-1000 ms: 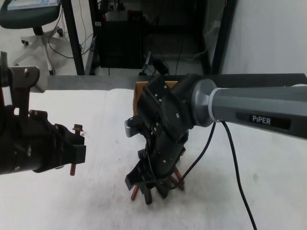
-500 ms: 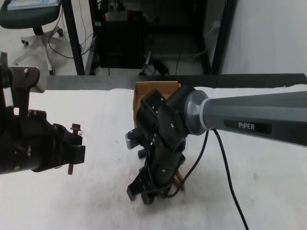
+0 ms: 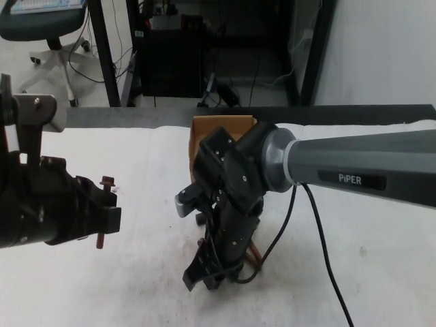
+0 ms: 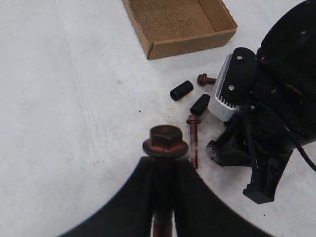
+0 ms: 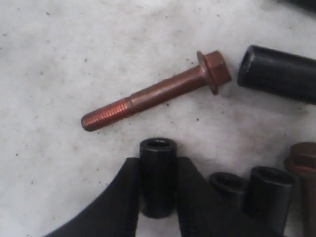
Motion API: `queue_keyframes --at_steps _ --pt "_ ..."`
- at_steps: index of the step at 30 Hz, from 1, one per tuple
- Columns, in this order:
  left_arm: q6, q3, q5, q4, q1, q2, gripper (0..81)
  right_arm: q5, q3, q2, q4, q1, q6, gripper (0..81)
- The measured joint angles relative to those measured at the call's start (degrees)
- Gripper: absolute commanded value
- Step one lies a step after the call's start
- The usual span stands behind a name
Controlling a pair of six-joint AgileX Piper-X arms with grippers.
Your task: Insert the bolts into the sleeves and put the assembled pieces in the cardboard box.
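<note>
My left gripper is shut on a copper bolt, held upright above the white bench at the left; the high view shows this bolt in the gripper. My right gripper sits low on the bench with its fingers closed on the sides of a short black sleeve. In the high view the right gripper is under the arm's bulky wrist. A loose bolt lies just beyond the held sleeve. The cardboard box stands open behind the parts.
More black sleeves and a second loose bolt lie between the box and the right arm. Another long bolt lies beside the right wrist. White bench spreads to the left and front.
The right arm moved slightly left over the parts, still partly covering the bolts seen under it. The left gripper with its bolt shifted slightly.
</note>
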Motion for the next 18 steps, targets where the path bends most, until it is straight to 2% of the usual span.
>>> queue_keyframes --at_steps 4,8,13,15,18 --pt "-1.4 0.1 0.0 -1.4 0.0 -1.2 0.4 -1.7 -0.3 0.0 0.8 0.0 -0.7 0.8" --pt "-8.8 0.1 0.0 -9.5 0.0 -4.3 0.4 -2.7 -0.3 -1.6 1.0 -0.2 -0.7 0.8" --pt "-17.7 0.1 0.0 -22.2 0.0 -7.1 0.4 -6.3 2.6 -16.5 -7.4 -2.8 2.6 0.8" --pt "-19.1 0.1 0.2 -26.1 0.0 -7.5 0.4 -9.0 7.9 -24.8 -16.0 -5.0 5.9 0.8" --pt "-20.8 0.1 8.5 -36.7 0.1 -6.7 0.4 -16.1 15.7 -32.6 -25.9 -7.2 10.6 0.8"
